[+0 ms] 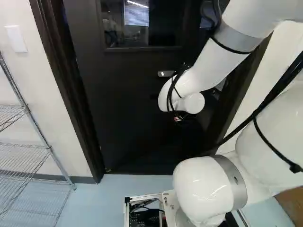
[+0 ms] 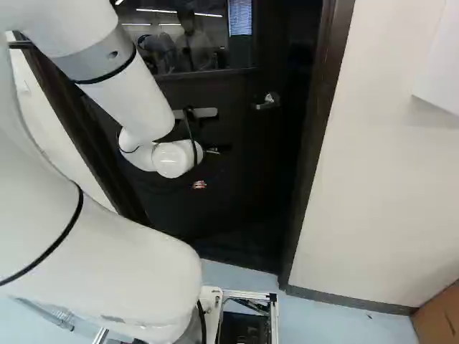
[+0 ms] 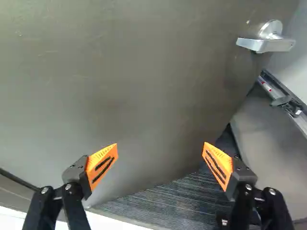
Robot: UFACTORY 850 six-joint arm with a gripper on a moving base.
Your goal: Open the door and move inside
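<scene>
orange pads (image 3: 100, 165) are the closest things in the wrist view, on jaws spread wide with nothing between them. seen along the gripper (image 3: 160, 144), the door (image 3: 129, 86) fills most of what lies ahead, and its lever (image 3: 266, 45) is at two o'clock, clear of both pads. a dark ridged floor (image 3: 168, 199) shows past the door's foot, near six o'clock, so i judge the door ajar and the job now to be pushing it wider, then driving through.

with twelve straight ahead of the base (image 2: 274, 312), the door stands at twelve, the arm (image 1: 203, 71) reaching towards it. the right-hand frame (image 2: 313, 143) is near one o'clock, a wall (image 2: 387, 193) at two, and a wire rack (image 1: 23, 153) at ten.

what could go wrong: if the door has a closer, it may swing back on the arm should the push let up. pads this far apart could skid on the smooth face, or one might press alone and twist the wrist. the lever might snag a finger or a cable (image 1: 176, 90) if the arm swings towards two o'clock. should the base drive on before the gap is wide enough, its corner or the arm's bulky elbow could strike the frame; turning too far to ten risks clipping the rack.
</scene>
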